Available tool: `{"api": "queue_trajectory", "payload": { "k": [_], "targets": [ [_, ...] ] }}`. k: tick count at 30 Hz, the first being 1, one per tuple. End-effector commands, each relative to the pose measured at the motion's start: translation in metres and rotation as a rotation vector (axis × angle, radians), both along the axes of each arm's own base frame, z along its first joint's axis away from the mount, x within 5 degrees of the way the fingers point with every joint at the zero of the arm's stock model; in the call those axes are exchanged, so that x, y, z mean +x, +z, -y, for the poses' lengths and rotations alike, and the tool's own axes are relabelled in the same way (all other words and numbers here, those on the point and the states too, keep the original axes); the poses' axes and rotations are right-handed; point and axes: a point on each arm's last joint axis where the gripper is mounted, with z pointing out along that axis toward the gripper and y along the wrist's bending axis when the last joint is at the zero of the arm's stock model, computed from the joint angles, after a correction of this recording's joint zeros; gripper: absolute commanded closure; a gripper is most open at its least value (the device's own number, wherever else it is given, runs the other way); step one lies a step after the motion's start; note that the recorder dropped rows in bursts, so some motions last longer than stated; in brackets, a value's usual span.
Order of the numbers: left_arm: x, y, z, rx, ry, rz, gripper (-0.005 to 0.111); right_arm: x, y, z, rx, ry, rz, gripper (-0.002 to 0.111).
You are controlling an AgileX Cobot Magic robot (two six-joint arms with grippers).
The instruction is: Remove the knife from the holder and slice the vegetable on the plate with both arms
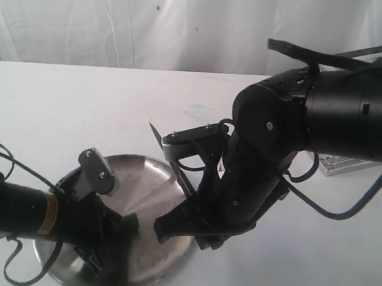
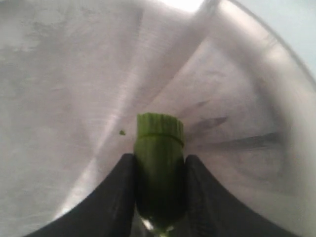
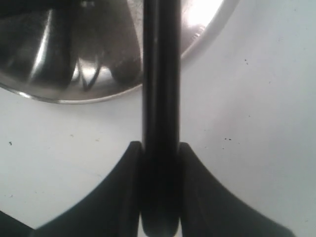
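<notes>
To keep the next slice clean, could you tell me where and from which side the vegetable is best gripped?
Grip the vegetable across its rounded body, squeezed from its two long sides, coming in lengthwise from the end opposite the flat cut face. As it lies on the plate, its cut end is then free for the knife.

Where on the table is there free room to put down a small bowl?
Free: the table's upper left in the exterior view, beyond the plate, and its lower right, below the holder. Crowded: the plate, where the left gripper at the vegetable and the right gripper with the knife meet.
</notes>
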Motion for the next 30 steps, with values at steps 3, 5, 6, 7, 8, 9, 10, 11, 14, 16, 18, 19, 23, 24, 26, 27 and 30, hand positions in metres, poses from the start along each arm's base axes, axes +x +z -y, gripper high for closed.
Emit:
{"api": "queue_trajectory", "payload": {
  "k": [3, 5, 6, 7, 8, 9, 10, 11, 14, 16, 18, 19, 23, 24, 26, 27, 30],
  "targets": [
    [0.03, 0.009, -0.01, 0.313, -0.021, 0.084, 0.107, 0.002, 0.003, 0.003, 0.01, -0.002, 0.02, 0.108],
    [0.033, 0.009, -0.009, 0.33, -0.038, 0.095, 0.107, 0.001, 0.001, 0.005, 0.003, -0.002, 0.013, 0.108],
    [0.033, 0.009, -0.008, 0.326, -0.04, 0.095, 0.107, 0.001, -0.001, 0.005, 0.003, -0.003, 0.011, 0.108],
    [0.033, 0.009, -0.008, 0.324, -0.041, 0.096, 0.107, 0.0, -0.003, 0.006, 0.001, -0.005, 0.006, 0.108],
    [0.033, 0.009, -0.007, 0.315, -0.045, 0.099, 0.107, -0.001, -0.004, 0.006, -0.001, -0.005, 0.004, 0.108],
    [0.033, 0.01, -0.007, 0.309, -0.048, 0.101, 0.107, -0.002, -0.006, 0.007, -0.005, -0.005, 0.001, 0.108],
    [0.033, 0.01, -0.006, 0.304, -0.05, 0.102, 0.106, -0.002, -0.007, 0.008, -0.007, -0.005, -0.001, 0.108],
    [0.033, 0.01, -0.006, 0.302, -0.051, 0.103, 0.103, -0.003, -0.008, 0.008, -0.007, -0.007, -0.007, 0.108],
    [0.033, 0.011, -0.003, 0.268, -0.064, 0.112, 0.087, -0.005, -0.011, 0.01, -0.016, -0.007, -0.015, 0.108],
    [0.033, 0.012, -0.002, 0.253, -0.068, 0.114, 0.073, -0.006, -0.012, 0.009, -0.007, -0.015, -0.025, 0.108],
    [0.033, 0.012, -0.002, 0.251, -0.061, 0.111, 0.052, -0.008, -0.011, 0.006, 0.023, -0.01, -0.051, 0.108],
    [0.033, 0.012, -0.002, 0.25, -0.061, 0.111, 0.044, -0.009, -0.011, 0.005, 0.037, -0.004, -0.065, 0.108],
    [0.033, 0.032, -0.002, 0.222, -0.045, 0.173, 0.034, -0.014, -0.009, -0.001, 0.097, 0.019, -0.104, 0.108],
    [0.033, 0.052, -0.004, 0.209, -0.01, 0.226, 0.034, -0.012, -0.01, -0.002, 0.108, 0.014, -0.096, 0.108],
    [0.034, 0.08, -0.009, 0.206, 0.054, 0.294, 0.034, -0.012, -0.012, -0.004, 0.109, 0.018, -0.104, 0.108],
    [0.035, 0.094, -0.013, 0.204, 0.1, 0.319, 0.035, -0.013, -0.013, -0.007, 0.108, 0.029, -0.111, 0.108],
    [0.04, 0.13, -0.031, 0.189, 0.248, 0.376, 0.082, -0.015, -0.024, -0.025, 0.1, 0.062, -0.123, 0.108]
  ]
}}
